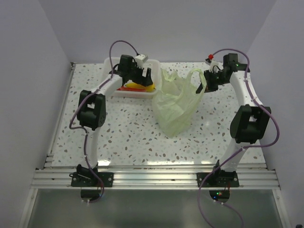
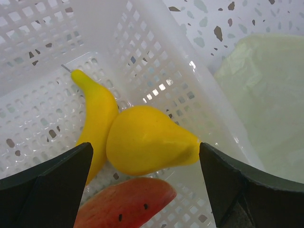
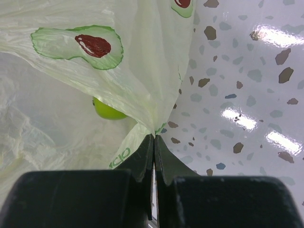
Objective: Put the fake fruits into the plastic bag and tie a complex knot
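Observation:
The pale green plastic bag (image 1: 176, 104) lies in the middle of the table, its mouth facing the back. My right gripper (image 1: 207, 77) is shut on the bag's right handle (image 3: 156, 128) and holds it up. A green apple (image 3: 107, 110) shows inside the bag. My left gripper (image 1: 142, 78) is open and hangs low in the white basket (image 1: 110, 64), its jaws either side of a yellow pear-shaped fruit (image 2: 147, 140). A yellow banana-like piece (image 2: 97, 114) touches that fruit on its left. A red-orange elongated piece (image 2: 126, 204) lies just in front. The small red round fruit is not visible.
The white perforated basket (image 2: 156, 61) stands at the back left, next to the bag. The basket's right wall runs between my left gripper and the bag (image 2: 266, 95). Grey walls close the table at the left, back and right.

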{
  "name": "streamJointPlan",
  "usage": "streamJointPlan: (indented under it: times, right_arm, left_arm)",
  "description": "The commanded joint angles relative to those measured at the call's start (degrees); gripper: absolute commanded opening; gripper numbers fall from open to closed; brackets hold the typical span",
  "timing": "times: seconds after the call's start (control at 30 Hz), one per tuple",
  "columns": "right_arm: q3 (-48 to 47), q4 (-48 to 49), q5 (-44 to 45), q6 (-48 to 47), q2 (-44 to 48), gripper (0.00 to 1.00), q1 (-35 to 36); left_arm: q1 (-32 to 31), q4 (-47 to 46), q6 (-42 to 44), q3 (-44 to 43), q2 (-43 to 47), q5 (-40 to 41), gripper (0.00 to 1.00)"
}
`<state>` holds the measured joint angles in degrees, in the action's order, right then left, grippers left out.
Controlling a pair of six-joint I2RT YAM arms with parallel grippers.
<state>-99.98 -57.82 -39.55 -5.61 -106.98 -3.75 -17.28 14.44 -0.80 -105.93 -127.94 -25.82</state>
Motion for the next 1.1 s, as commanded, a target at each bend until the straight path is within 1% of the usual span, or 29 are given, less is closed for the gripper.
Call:
streamJointPlan:
  times: [0.0,0.1,0.2,0.47,0.53,0.57,0.6,0.63,0.67,0.77,0.8,0.83,0.87,0.9,0.93,0.97,1.0,1.03,1.07]
  right_arm:
    - [-1.88,-0.98,-0.09,-0.37,1.69,0.00,0.14]
    - [-2.06,-1.59,0.09,-0.81,1.69,0.00,0.14]
    - [-1.97,-1.59,0.26,-0.90,1.77,0.00,0.14]
    - [-2.14,-1.85,-0.35,-0.72,1.86,0.00,0.14]
    - [-2.06,-1.94,-0.09,-0.81,2.04,0.00,0.14]
    - [-2.14,-1.94,-0.18,-0.81,2.04,0.00,0.14]
    - [-1.97,-2.03,-0.18,-0.90,2.04,0.00,0.06]
    - [-1.88,-2.03,-0.35,-0.98,2.04,0.00,0.14]
    - [-1.88,-1.94,-0.27,-0.90,2.12,0.00,0.14]
    - [-1.53,-1.86,-0.27,-1.07,2.39,0.00,0.14]
    - [-1.44,-1.77,-0.53,-0.99,2.48,0.00,0.14]
    - [-1.35,-1.68,-0.53,-1.07,2.48,0.00,0.14]
    - [-1.35,-1.68,-0.62,-1.07,2.48,0.00,0.14]
    - [-1.44,-1.68,-0.70,-1.16,2.48,0.00,0.14]
    - [-1.53,-1.77,-0.62,-1.51,2.56,0.00,0.14]
    - [-1.44,-1.94,-0.62,-1.60,2.56,0.00,0.14]
    - [-1.44,-1.94,-0.70,-1.77,2.56,0.00,0.14]
    - [-1.53,-1.94,-0.70,-1.86,2.56,0.00,0.14]
    - [-1.53,-2.03,-0.79,-1.95,2.56,0.00,0.14]
  left_arm:
    - [-0.39,-1.43,-7.01,-3.94,-0.64,-1.86,1.00]
    - [-0.39,-2.65,-10.53,-1.13,-0.73,-2.38,1.00]
    - [-1.00,-3.62,-12.29,1.60,-0.56,-2.91,0.99]
    - [-1.00,-6.08,-15.90,1.17,-2.49,-2.12,0.94]
    - [-0.92,-6.79,-15.99,0.99,-2.32,-2.30,0.89]
    - [-0.74,-7.83,-16.25,0.90,-2.23,-3.87,0.84]
    - [-0.39,-8.28,-16.43,0.73,-2.05,-4.14,0.77]
    - [-0.21,-8.81,-16.43,0.55,-1.44,-4.23,0.74]
    - [0.05,-9.25,-15.99,0.55,-0.91,-4.32,0.66]
    - [1.45,-10.56,-14.07,1.34,1.81,-2.49,0.52]
    - [1.72,-11.00,-13.45,1.77,2.77,-2.39,0.52]
    - [1.90,-11.88,-12.31,2.56,4.18,-3.09,0.54]
    - [2.07,-11.28,-6.73,2.40,4.62,-6.57,0.67]
    - [2.07,-9.62,-2.50,1.79,4.98,-7.91,0.74]
    - [1.99,-5.86,2.51,0.82,5.94,-9.14,0.80]
    - [1.98,-4.08,11.26,0.81,6.56,-11.33,0.93]
    - [1.98,-2.15,16.65,0.90,7.26,-12.83,0.98]
    - [1.90,3.61,22.10,0.38,7.96,-13.98,1.00]
    - [1.72,7.15,34.16,-0.06,8.14,-15.21,1.00]
